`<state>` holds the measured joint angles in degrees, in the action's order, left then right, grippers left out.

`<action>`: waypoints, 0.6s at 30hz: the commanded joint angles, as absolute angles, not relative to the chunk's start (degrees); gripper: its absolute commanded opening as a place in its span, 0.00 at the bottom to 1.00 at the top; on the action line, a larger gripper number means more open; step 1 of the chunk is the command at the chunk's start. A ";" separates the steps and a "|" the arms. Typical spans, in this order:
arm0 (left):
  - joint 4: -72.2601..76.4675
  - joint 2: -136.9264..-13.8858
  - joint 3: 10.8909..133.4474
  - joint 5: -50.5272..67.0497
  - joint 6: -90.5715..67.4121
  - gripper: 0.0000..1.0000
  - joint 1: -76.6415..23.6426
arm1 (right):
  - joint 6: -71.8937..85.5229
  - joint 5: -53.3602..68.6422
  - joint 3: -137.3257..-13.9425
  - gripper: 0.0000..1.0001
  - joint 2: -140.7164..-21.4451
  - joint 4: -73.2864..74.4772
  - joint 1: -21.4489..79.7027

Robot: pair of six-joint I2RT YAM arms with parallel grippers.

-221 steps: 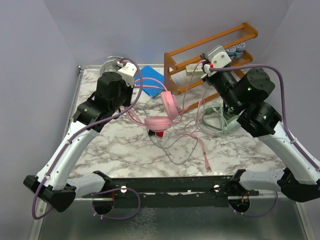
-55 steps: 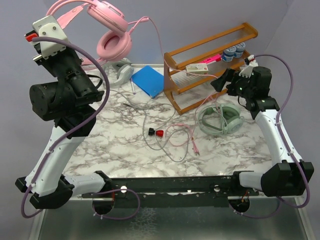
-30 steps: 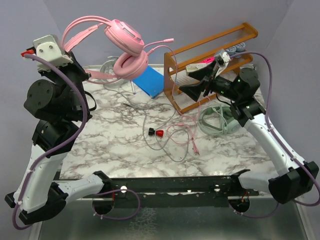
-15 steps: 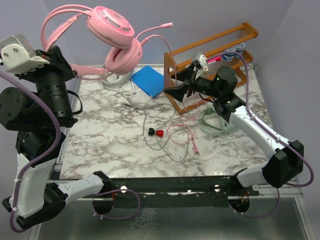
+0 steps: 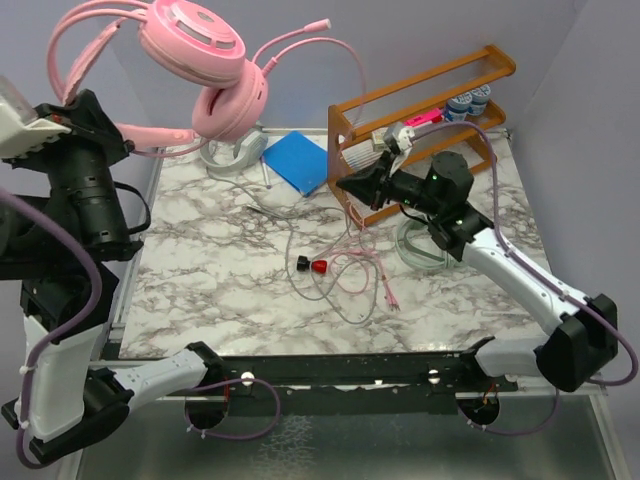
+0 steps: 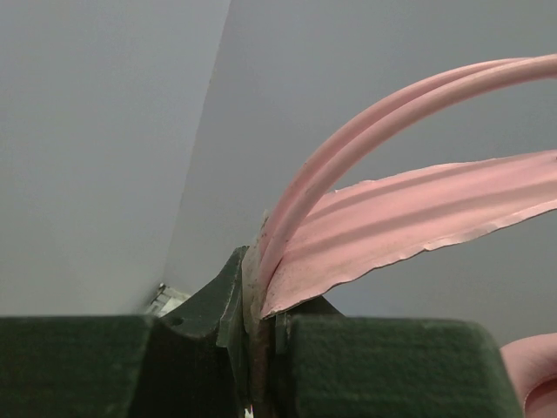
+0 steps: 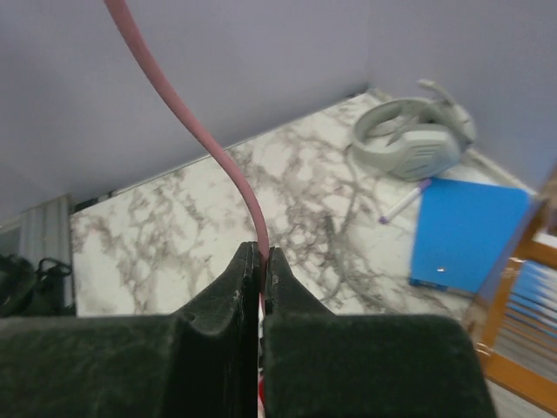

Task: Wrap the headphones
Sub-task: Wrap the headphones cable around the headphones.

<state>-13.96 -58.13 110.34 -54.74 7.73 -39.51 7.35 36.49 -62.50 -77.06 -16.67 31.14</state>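
My left gripper [image 5: 125, 140] is raised high at the left and is shut on the headband [image 6: 392, 218] of the pink headset [image 5: 200, 45], which hangs in the air above the table's back left. Its pink cable [image 5: 362, 85] arcs right and down into my right gripper [image 5: 350, 185], which is shut on it [image 7: 200, 131] in front of the rack. The cable's loose end [image 5: 372, 272] lies on the table. The mint green headset [image 5: 420, 248] lies under my right arm. The silver-grey headset [image 5: 228, 152] lies at the back left and also shows in the right wrist view [image 7: 418, 139].
A wooden rack [image 5: 420, 110] stands at the back right. A blue notebook [image 5: 300, 160] lies beside it, with a purple-tipped pen [image 7: 400, 205] near it. A small red-and-black object [image 5: 312, 266] and a thin grey cable [image 5: 295, 235] lie mid-table.
My left arm has swung left and lifted the pink headset higher. My right gripper has just closed on the pink cable and moved a little left, towards the rack's front corner.
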 commanded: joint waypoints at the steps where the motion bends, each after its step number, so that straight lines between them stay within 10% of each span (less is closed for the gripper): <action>1: -16.90 -58.88 105.94 -57.07 5.08 0.00 -39.90 | 2.40 15.55 -65.52 0.01 -68.48 -11.23 31.20; 18: -47.59 -65.10 102.80 -20.99 -5.74 0.00 -39.90 | -28.50 -16.44 -74.30 0.01 -61.87 -26.43 31.20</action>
